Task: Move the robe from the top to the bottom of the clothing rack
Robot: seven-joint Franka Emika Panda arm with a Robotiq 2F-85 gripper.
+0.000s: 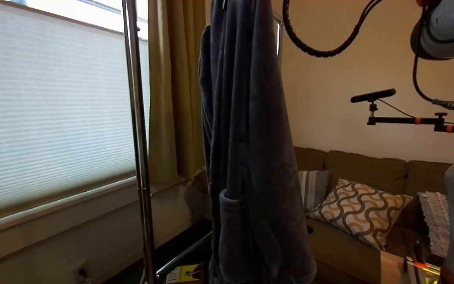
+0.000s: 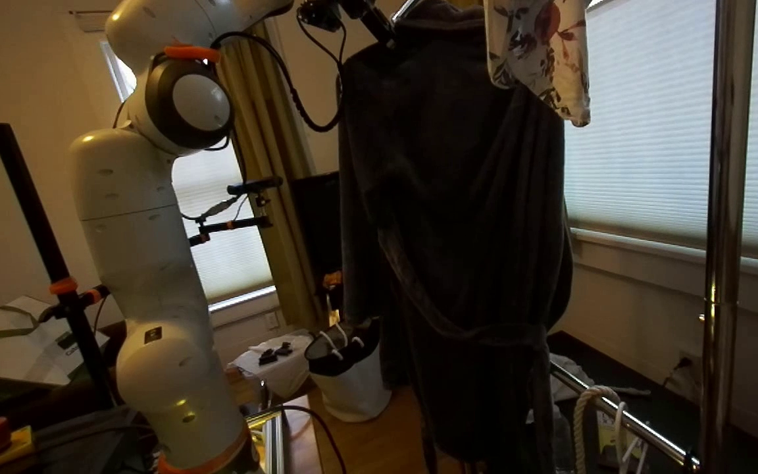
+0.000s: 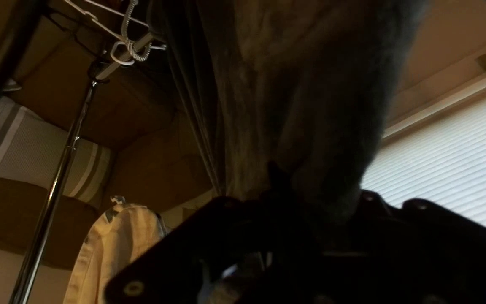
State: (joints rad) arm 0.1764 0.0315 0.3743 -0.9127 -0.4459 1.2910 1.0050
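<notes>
The robe, long and dark grey-blue, hangs in heavy folds in both exterior views (image 1: pixel 258 138) (image 2: pixel 458 197). It fills the upper middle of the wrist view (image 3: pixel 302 84). My black gripper (image 3: pixel 319 192) has the robe's cloth narrowing into its jaws and looks shut on it; the fingertips are dark and partly hidden by cloth. In an exterior view the gripper (image 2: pixel 379 29) is at the robe's shoulder near the collar. The clothing rack's shiny post shows in both exterior views (image 1: pixel 138 157) (image 2: pixel 724 263). Its lower rail (image 2: pixel 635 421) has rope loops on it.
A floral garment (image 2: pixel 537 52) hangs in front of the robe's upper part. A light garment (image 3: pixel 116 245) hangs near the gripper. A couch with pillows (image 1: pixel 361 209), a black camera-stand arm (image 1: pixel 404 120), a tan curtain (image 1: pixel 175 90) and a white bag (image 2: pixel 353 388) stand around.
</notes>
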